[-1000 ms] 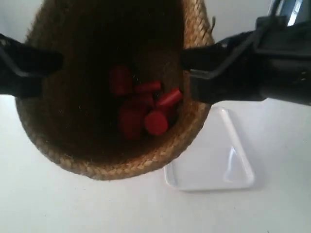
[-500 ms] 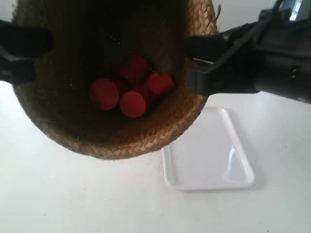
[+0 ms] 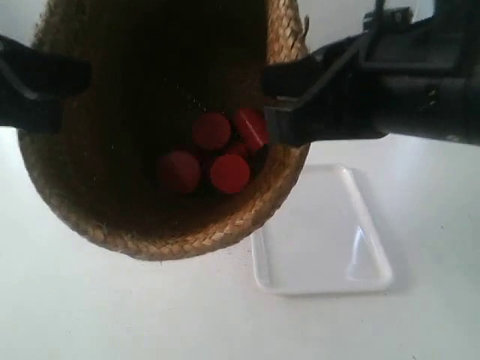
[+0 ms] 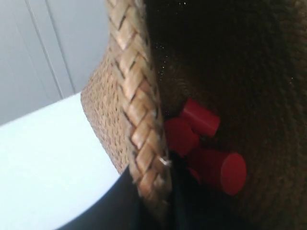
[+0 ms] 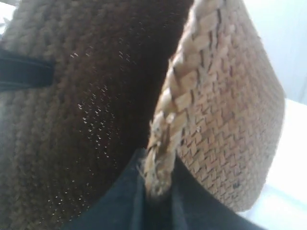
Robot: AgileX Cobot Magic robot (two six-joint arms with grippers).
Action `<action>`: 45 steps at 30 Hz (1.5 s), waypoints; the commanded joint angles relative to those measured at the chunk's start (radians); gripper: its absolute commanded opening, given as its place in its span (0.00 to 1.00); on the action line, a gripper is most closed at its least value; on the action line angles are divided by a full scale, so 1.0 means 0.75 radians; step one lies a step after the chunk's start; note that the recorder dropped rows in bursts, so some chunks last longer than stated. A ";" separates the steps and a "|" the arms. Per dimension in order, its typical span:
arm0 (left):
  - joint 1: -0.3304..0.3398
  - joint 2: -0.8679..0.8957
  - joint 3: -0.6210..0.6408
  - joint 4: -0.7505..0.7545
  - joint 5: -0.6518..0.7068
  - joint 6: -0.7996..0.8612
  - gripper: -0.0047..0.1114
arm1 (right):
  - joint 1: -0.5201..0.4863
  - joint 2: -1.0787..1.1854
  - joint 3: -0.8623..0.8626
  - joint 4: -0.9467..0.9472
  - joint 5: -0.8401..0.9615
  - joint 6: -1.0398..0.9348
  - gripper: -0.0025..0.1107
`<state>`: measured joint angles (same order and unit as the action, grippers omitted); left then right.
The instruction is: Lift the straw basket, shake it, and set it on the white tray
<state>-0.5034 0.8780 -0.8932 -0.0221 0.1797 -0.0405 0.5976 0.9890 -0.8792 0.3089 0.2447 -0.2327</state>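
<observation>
You hold the basket up off the counter, close beside the tray and not yet on it. The left tool and right tool are each clamped narrow on the braided rim. In my judgement, gripping opposite sides keeps the load level. Red cylinders lie loose inside.

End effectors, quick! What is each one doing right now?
Left end effector: shut on the braided rim of the tall brown straw basket.
Right end effector: shut on the opposite side of that basket's rim.
</observation>
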 commanded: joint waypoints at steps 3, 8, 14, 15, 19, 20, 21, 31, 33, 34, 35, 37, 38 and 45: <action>0.036 0.104 0.059 0.073 -0.073 0.035 0.04 | -0.042 0.121 0.079 -0.066 -0.182 -0.061 0.02; -0.039 -0.045 -0.081 0.029 -0.032 -0.001 0.04 | 0.018 -0.030 -0.052 0.001 -0.017 -0.005 0.02; 0.033 0.086 0.041 0.073 -0.052 0.015 0.04 | -0.022 0.060 0.071 -0.083 -0.217 -0.041 0.02; 0.033 0.092 0.029 0.039 -0.018 -0.024 0.04 | -0.030 0.079 0.057 -0.053 -0.144 0.005 0.02; -0.035 -0.017 -0.030 -0.013 0.001 0.004 0.04 | 0.023 -0.047 -0.030 0.007 0.023 -0.027 0.02; -0.038 -0.033 -0.027 0.029 -0.022 0.065 0.04 | 0.029 -0.074 -0.030 0.002 -0.005 -0.067 0.02; -0.030 -0.037 -0.011 0.075 -0.047 0.109 0.04 | 0.029 -0.089 -0.023 -0.019 -0.044 -0.083 0.02; 0.021 0.024 -0.008 0.096 -0.068 -0.057 0.04 | -0.042 -0.026 -0.009 -0.137 0.076 -0.078 0.02; 0.021 0.024 -0.038 0.091 -0.028 -0.075 0.04 | -0.042 -0.031 -0.009 -0.137 0.078 -0.065 0.02; 0.021 0.024 -0.051 0.090 -0.010 -0.082 0.04 | -0.042 -0.042 -0.009 -0.137 0.081 -0.051 0.02; 0.021 0.024 -0.069 0.088 0.009 -0.092 0.04 | -0.042 -0.048 -0.009 -0.137 0.081 -0.018 0.02; 0.021 0.024 -0.107 0.085 0.061 -0.105 0.04 | -0.042 -0.066 -0.009 -0.137 0.091 0.082 0.02; 0.021 0.027 -0.122 0.085 0.092 -0.114 0.04 | -0.042 -0.068 -0.009 -0.139 0.098 0.129 0.02; 0.021 0.226 -0.245 0.085 0.284 -0.312 0.04 | -0.187 0.007 -0.026 -0.345 0.205 0.527 0.02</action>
<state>-0.4884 0.9821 -1.0342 0.0219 0.3561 -0.2319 0.5070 0.9686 -0.8800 0.1288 0.3632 0.0688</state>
